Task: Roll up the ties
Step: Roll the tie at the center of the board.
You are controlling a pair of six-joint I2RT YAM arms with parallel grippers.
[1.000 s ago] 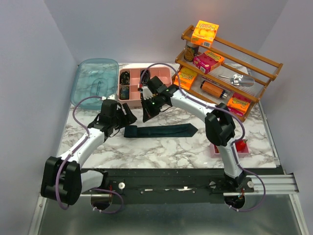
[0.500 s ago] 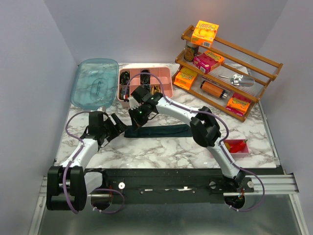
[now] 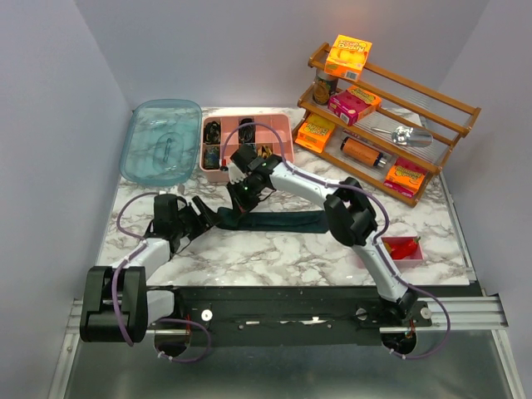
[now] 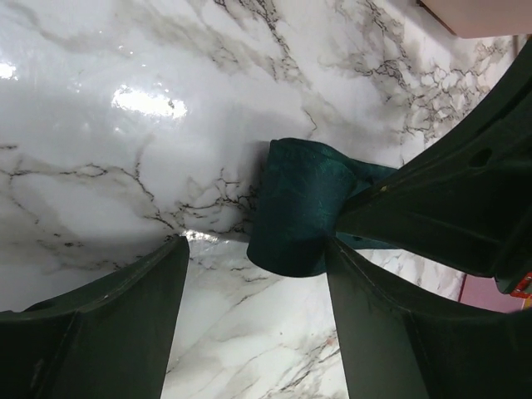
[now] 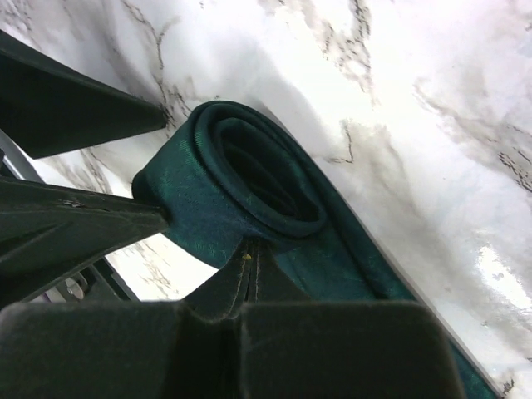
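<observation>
Top cam: tie [image 3: 283, 221] lies flat across the marble table [image 3: 274, 253]; its left end is hidden betw. the two grippers. Left wrist cam fills that in: a fat teal-black woven coil. The left gripper [image 4: 253, 249] is spread wide astride it, gripping nothing. Right wrist cam shows spiral layers w/ a slight sheen. The right gripper [image 5: 249, 264] is closed, tips against the roll; fabric nipped or not, can't tell.

We draw our left gripper [image 3: 198, 218] back toward the near-left; our right gripper [image 3: 242, 197] shifts left, and the long dark teal fabric necktie [image 3: 283, 222] lies shorter.
</observation>
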